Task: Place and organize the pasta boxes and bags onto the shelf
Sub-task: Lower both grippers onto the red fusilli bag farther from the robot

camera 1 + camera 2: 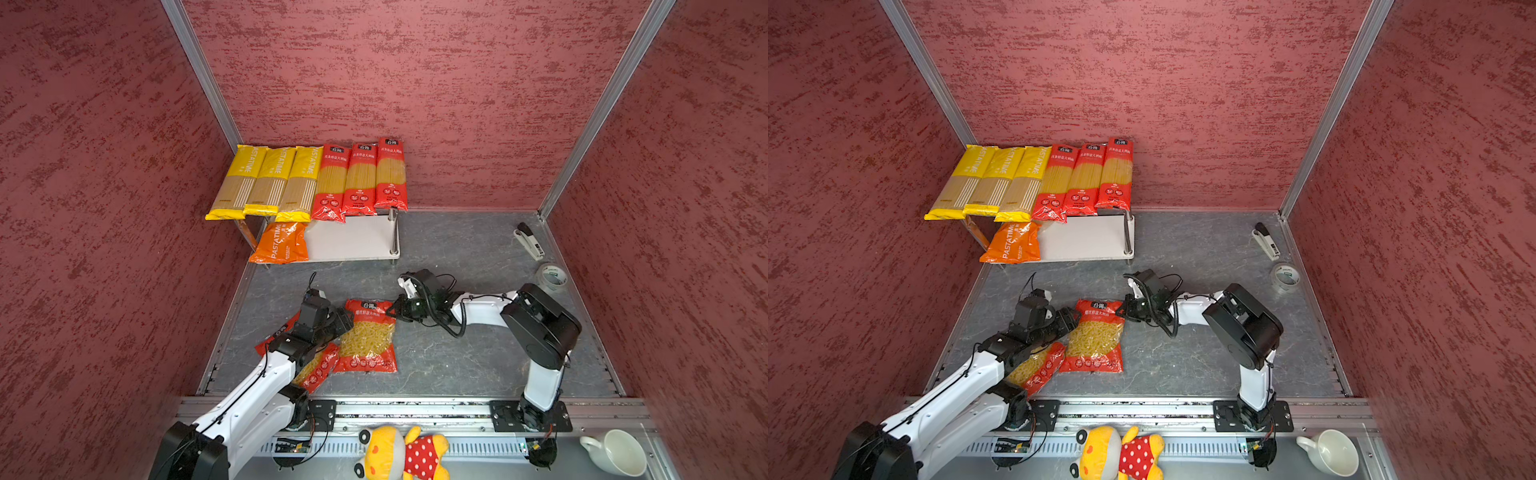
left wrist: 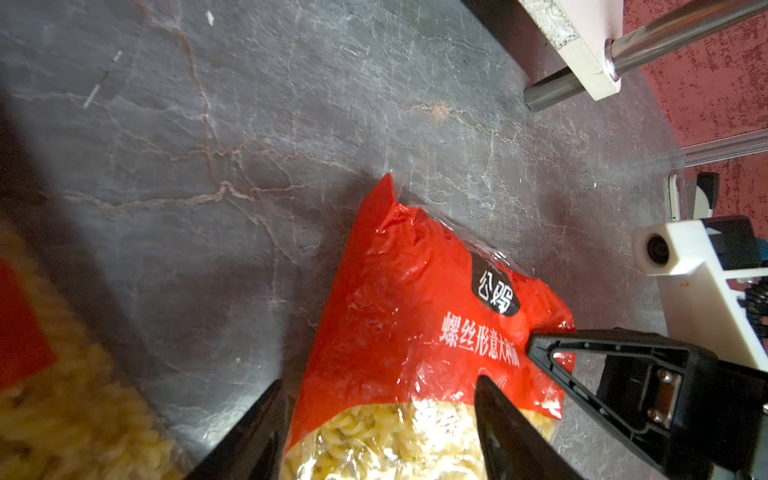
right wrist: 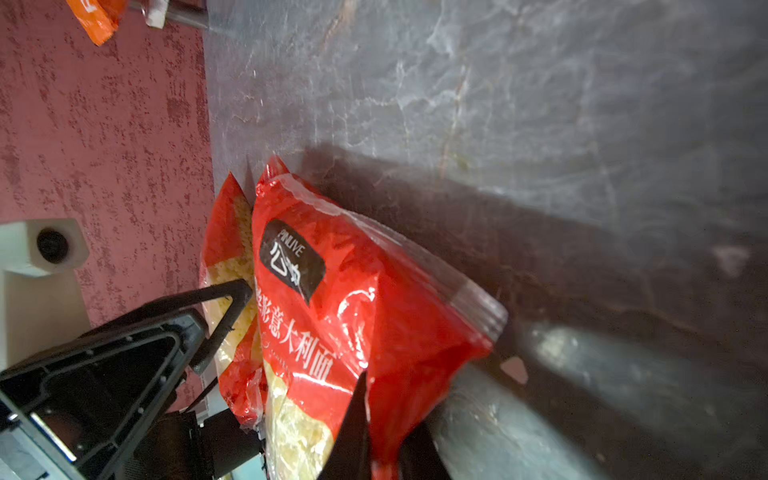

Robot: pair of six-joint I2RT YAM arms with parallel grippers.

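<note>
- Currently the right tool is pinching a far corner of the red bag, jaws clenched on the film. The left tool is hanging released over the bag's other far corner, jaws apart, gripping nothing.
- That bag is lying flat on the worktop, in front of the shelf and not yet on it. A second red bag is lying just beside it, partly under the left arm.
- The corner pinch is probably catching only thin film, so on a lift the loose pasta could be sagging away and the film slipping out or tearing.
- Both tools are working close together over one bag, so a hasty move is risking a knock between them or dragging the neighbouring bag along.
- The orange bag is occupying one end of the lower board. The yellow packs and red packs are overhanging the upper one, so a bag coming in too high could be catching them.
- The worktop is looking like smooth grey veined stone, likely slippery under plastic. Rough dark red walls are closing in on three sides, with a stapler and a roll of tape lying by the right wall.
</note>
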